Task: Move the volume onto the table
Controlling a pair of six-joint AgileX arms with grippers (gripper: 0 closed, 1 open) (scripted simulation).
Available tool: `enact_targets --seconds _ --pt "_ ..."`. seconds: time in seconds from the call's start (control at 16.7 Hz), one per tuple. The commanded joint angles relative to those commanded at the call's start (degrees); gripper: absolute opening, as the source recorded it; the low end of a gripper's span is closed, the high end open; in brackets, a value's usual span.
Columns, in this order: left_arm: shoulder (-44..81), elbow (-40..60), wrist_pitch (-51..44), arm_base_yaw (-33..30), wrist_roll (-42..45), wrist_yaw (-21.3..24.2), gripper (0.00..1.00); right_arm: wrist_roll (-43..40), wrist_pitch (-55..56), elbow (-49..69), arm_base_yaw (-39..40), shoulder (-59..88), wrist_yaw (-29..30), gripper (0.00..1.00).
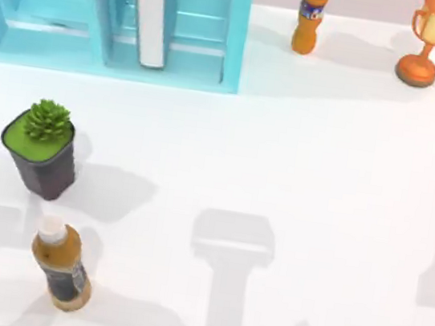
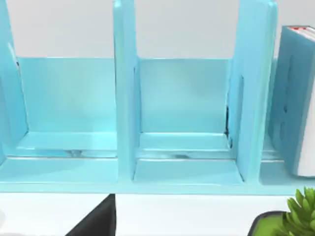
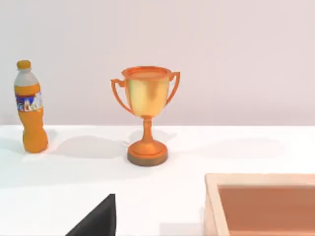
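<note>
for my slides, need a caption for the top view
Volume upright in blue shelf; plant, bottles and trophy on white table.

A light-blue shelf unit (image 1: 48,42) with upright dividers stands at the far left. To its right, along the far edge, an orange soda bottle (image 1: 309,20) stands upright, and a gold and orange trophy (image 1: 431,39) stands farther right. Nearer on the left sits a potted green succulent (image 1: 41,146) in a dark pot, with a brown tea bottle (image 1: 61,264) just beside it, upright. A shallow wooden tray (image 3: 261,204) lies near the trophy.
</note>
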State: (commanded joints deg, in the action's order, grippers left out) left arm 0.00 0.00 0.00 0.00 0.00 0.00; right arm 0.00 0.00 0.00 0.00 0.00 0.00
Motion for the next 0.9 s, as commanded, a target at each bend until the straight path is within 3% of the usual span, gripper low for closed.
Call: enact_targets --seconds 0.42,0.9 --pt "8.95 5.88 6.68 -2.64 -0.42 -2.39 1.00 0.00 0.00 0.00 0.00 0.00 0.00 1.00" --pt "51.16 24.01 27.24 -12.63 -2.60 -10.13 1.00 0.00 0.00 0.00 0.00 0.00 0.00 1.00"
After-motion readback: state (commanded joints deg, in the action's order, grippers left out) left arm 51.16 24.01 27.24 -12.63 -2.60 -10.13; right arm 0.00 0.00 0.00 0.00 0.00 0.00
